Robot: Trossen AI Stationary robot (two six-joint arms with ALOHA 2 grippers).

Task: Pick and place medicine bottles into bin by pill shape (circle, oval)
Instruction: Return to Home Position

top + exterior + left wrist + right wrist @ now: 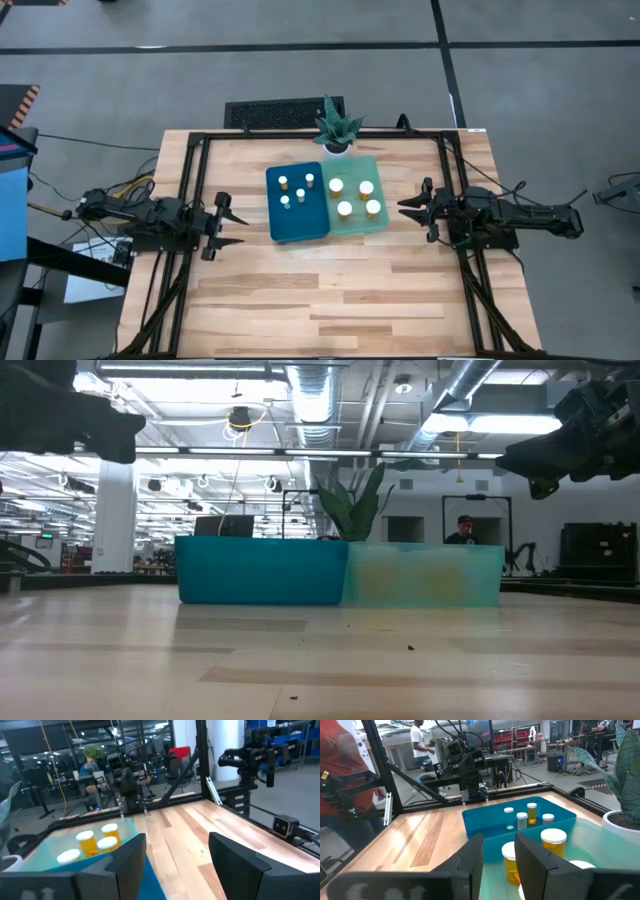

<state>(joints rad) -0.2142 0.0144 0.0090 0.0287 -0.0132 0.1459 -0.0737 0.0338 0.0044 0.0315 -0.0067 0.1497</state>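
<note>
Blue bin hides its medicine bottles in the low view.

Potted green plant sits at the middle of the wooden surface's far edge, and a black slatted panel lies just beyond that edge.

Robotics lab — exposed ceiling ducts, strip lights, person behind.
</note>
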